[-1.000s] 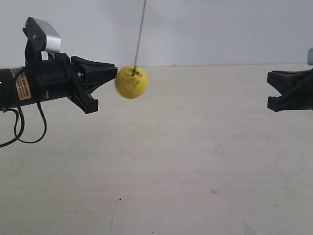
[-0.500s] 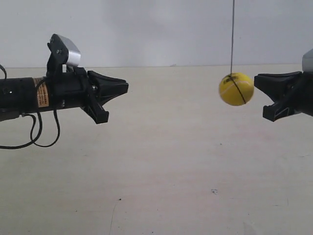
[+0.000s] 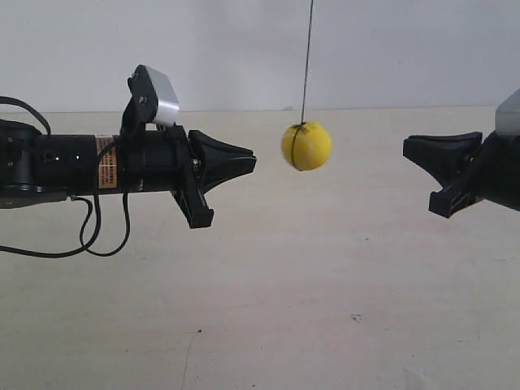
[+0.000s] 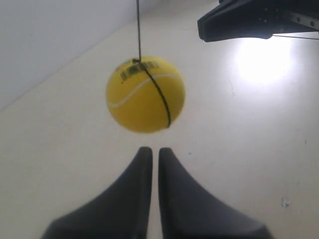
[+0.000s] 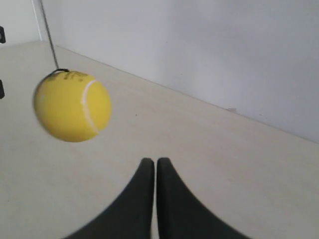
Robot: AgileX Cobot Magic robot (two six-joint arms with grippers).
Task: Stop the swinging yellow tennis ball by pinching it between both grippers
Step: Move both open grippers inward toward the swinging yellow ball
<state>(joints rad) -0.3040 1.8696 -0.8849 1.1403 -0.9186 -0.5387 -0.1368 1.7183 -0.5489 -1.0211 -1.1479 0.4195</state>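
Observation:
The yellow tennis ball (image 3: 306,145) hangs in the air on a thin black string (image 3: 307,57), between the two grippers and touching neither. My left gripper (image 3: 252,159), on the arm at the exterior view's left, points at the ball from a short gap away, its jaws shut and empty. In the left wrist view the ball (image 4: 145,93) floats just beyond the shut gripper (image 4: 151,149). My right gripper (image 3: 406,146) is farther from the ball, also shut and empty. In the right wrist view the ball (image 5: 71,106) hangs off to one side of the gripper (image 5: 152,160).
A pale beige tabletop (image 3: 309,284) lies below, with a white wall (image 3: 390,49) behind. Black cables (image 3: 89,236) loop under the arm at the exterior view's left. The right gripper (image 4: 249,22) shows in the left wrist view, past the ball.
The ball swung from the left gripper across to the right gripper, then back toward the middle. The left arm pushed steadily rightward; the right gripper edged leftward.

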